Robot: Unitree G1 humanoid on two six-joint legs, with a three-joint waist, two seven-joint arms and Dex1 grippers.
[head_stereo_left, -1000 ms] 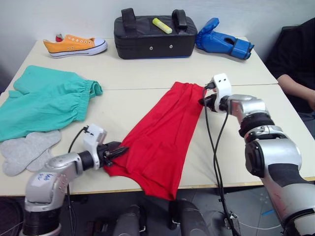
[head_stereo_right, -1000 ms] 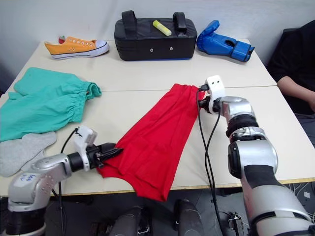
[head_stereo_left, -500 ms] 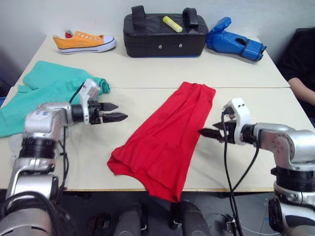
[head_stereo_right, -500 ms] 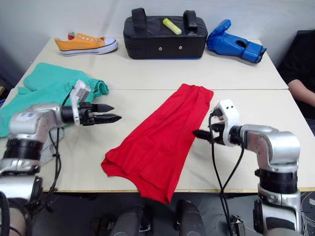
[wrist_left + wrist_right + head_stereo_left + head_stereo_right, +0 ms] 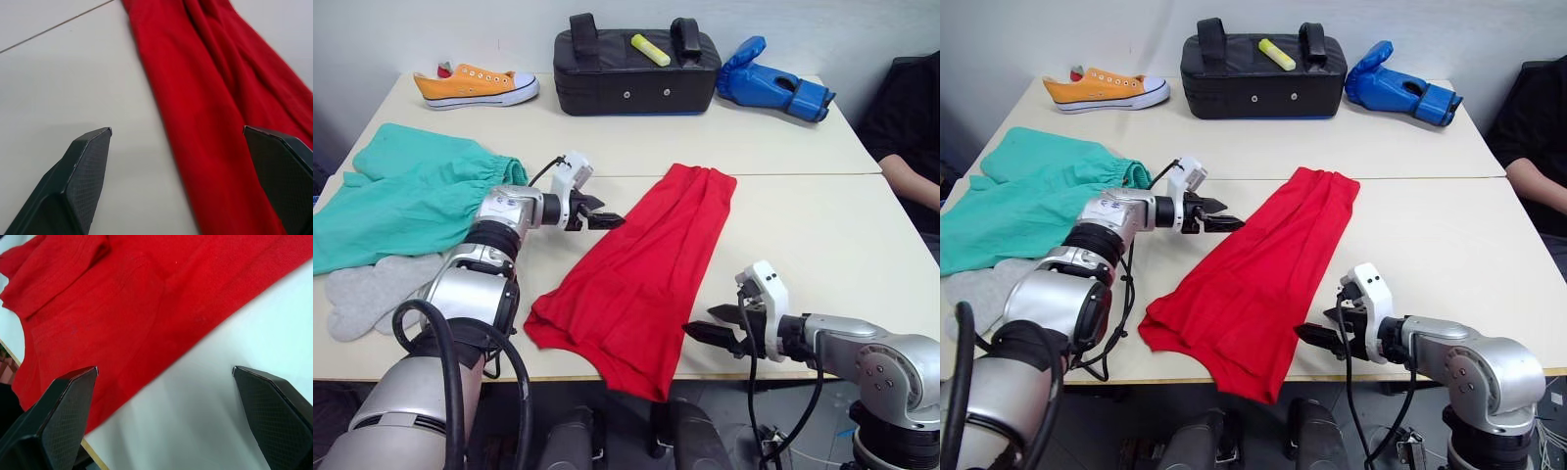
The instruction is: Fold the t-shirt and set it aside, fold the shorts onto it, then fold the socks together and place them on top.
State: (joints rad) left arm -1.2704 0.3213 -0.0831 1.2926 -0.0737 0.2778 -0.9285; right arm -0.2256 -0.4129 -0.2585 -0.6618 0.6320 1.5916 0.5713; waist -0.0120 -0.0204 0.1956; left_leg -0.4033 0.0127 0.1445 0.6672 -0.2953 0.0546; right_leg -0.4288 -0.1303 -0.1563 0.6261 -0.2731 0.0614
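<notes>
The red t-shirt (image 5: 641, 264) lies as a long, folded strip slanting across the table, its near end hanging over the front edge. My left gripper (image 5: 611, 221) is open at the shirt's left edge, nearer its far end, with the fingers (image 5: 88, 161) straddling that edge. My right gripper (image 5: 701, 334) is open low over the table at the shirt's near right edge (image 5: 146, 323). The teal shorts (image 5: 406, 196) lie spread at the left. In front of them, close to the table's front edge, lie the grey socks (image 5: 367, 294).
An orange sneaker (image 5: 475, 85), a black padded bag (image 5: 634, 69) with a yellow marker (image 5: 650, 50) on it, and a blue boxing glove (image 5: 773, 86) line the far edge. A person's arm (image 5: 909, 181) rests at the right edge of the table (image 5: 803, 206).
Both grippers let go of the shirt's corners. The left one went from the near left corner up to the left edge. The right one came from the far right corner down to the near right edge.
</notes>
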